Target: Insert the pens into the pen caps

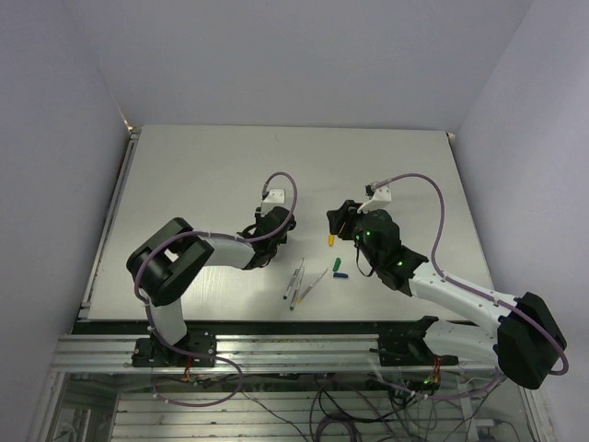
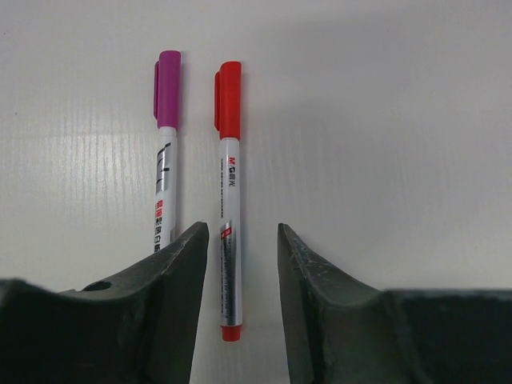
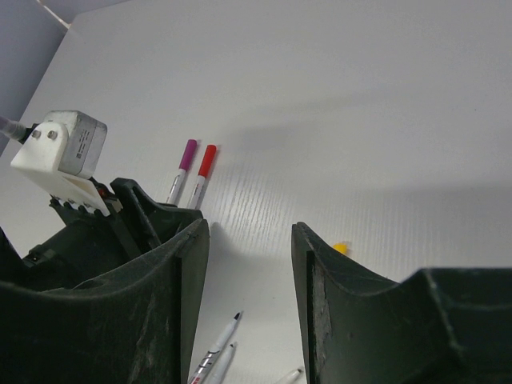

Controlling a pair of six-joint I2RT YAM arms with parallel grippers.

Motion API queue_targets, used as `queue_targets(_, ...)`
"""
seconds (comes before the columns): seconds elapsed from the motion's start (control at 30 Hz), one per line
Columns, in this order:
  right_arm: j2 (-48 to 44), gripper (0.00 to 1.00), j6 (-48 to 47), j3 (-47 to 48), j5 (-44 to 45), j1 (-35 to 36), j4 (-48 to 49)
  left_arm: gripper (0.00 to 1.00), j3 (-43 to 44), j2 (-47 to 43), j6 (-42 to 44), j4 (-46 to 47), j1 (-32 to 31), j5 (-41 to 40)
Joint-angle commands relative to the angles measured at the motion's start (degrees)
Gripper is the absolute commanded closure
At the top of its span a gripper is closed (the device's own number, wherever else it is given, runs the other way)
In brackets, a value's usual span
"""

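Note:
Two capped pens lie side by side in the left wrist view, one with a purple cap (image 2: 166, 144) and one with a red cap (image 2: 229, 192). My left gripper (image 2: 243, 268) is open; its jaws stand either side of the red-capped pen's tail without touching it. In the top view the left gripper (image 1: 274, 224) hides both pens. Three uncapped pens (image 1: 302, 282) lie near the front middle, also seen in the right wrist view (image 3: 214, 352). A yellow cap (image 1: 329, 240) lies just below my open, empty right gripper (image 1: 337, 221) and peeks past its right finger (image 3: 342, 248). Green (image 1: 337, 266) and blue (image 1: 343, 275) caps lie beside the pens.
The left gripper's body and its white camera block (image 3: 64, 152) fill the left of the right wrist view, close to the right gripper (image 3: 250, 276). The capped pens also show there, the red-capped one (image 3: 203, 170) on the right. The right arm's forearm (image 1: 405, 267) lies right of the caps.

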Motion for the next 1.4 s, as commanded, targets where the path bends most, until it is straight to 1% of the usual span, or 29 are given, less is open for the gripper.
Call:
queue_targets(0.0, 0.20, 0.55, 0.42, -0.70, 0.48, 0.06, 1.90, 0.49, 1.12, -1.08, -0.94, 0.19, 0.41, -0.98)
queue_targets(0.07, 0.20, 0.55, 0.19, -0.85, 0.56, 0.04, 2.20, 0.51, 1.35, -1.96, -0.98, 0.96, 0.33, -1.54)
queue_targets(0.13, 0.24, 0.55, -0.01, -0.95, 0.64, 0.08, 2.47, 0.50, 1.63, -2.59, -0.11, 3.15, 0.35, -1.97)
queue_targets(0.27, 0.23, 0.55, -1.33, -0.99, 1.12, 0.04, 3.17, 0.47, 1.70, -1.95, 5.21, 12.23, 0.37, -1.43)
queue_targets(0.37, 0.19, 0.55, -3.19, -0.96, 2.04, 0.03, 3.94, 0.45, 2.52, 1.48, 10.85, 20.08, 0.40, -0.59)
queue_targets(0.47, 0.35, 0.54, -5.20, -1.00, 2.68, 0.06, 5.07, 0.38, 6.06, 7.08, 14.81, 24.47, 0.32, -2.24)
queue_targets(0.53, 0.56, 0.54, -6.43, -1.09, 3.01, 0.00, 5.76, 0.29, 8.56, 10.84, 14.84, 27.42, 0.29, -5.83)
queue_targets(0.57, 0.67, 0.53, -6.89, -1.15, 3.22, 0.00, 6.17, 0.26, 9.28, 12.52, 14.92, 29.39, 0.35, -7.67)
queue_targets(0.63, 0.77, 0.53, -8.11, -1.71, 3.62, 0.03, 7.90, 0.23, 9.50, 14.64, 15.79, 35.28, 0.34, -8.79)
queue_targets(0.67, 0.80, 0.53, -8.66, -2.17, 3.95, 0.07, 9.02, 0.22, 9.17, 15.18, 15.43, 38.49, 0.32, -8.46)
queue_targets(0.73, 0.92, 0.53, -10.03, -3.08, 4.37, -0.02, 11.56, 0.22, 7.62, 16.37, 17.16, 46.43, 0.35, -4.95)
queue_targets(0.77, 0.94, 0.53, -10.66, -3.40, 4.50, -0.03, 12.61, 0.22, 7.39, 16.51, 17.59, 48.37, 0.32, -3.38)
queue_targets(0.8, 1.04, 0.53, -11.06, -3.60, 4.60, 0.01, 13.41, 0.20, 7.89, 16.34, 17.76, 48.07, 0.35, -1.95)
queue_targets(0.9, 1.77, 0.52, -11.61, -3.77, 4.70, -0.05, 15.09, 0.20, 10.11, 15.52, 17.67, 43.36, 0.36, -0.11)
queue_targets(1.0, 2.69, 0.51, -13.02, -4.87, 4.72, 0.02, 19.87, 0.21, 9.77, 14.20, 19.56, 43.64, 0.38, 2.85)
queue_targets(1.07, 3.61, 0.47, -14.97, -5.31, 5.19, 0.02, 23.20, 0.20, 8.49, 12.45, 19.96, 44.42, 0.34, 4.44)
queue_targets(1.13, 5.41, 0.42, -18.00, -6.19, 4.20, -0.09, 28.73, 0.22, 6.06, 9.71, 19.10, 45.84, 0.34, 5.68)
queue_targets(1.23, 10.61, 0.33, -23.01, -7.56, 1.92, -0.12, 40.33, 0.23, 4.04, 4.87, 17.81, 43.63, 0.35, 5.89)
queue_targets(1.3, 15.16, 0.29, -24.74, -6.82, 1.13, -0.10, 44.46, 0.23, 2.55, 1.41, 18.03, 42.11, 0.38, 4.95)
queue_targets(1.37, 20.90, 0.27, -25.37, -5.20, -0.12, -0.13, 46.63, 0.23, 0.65, -2.52, 18.81, 40.80, 0.28, 2.99)
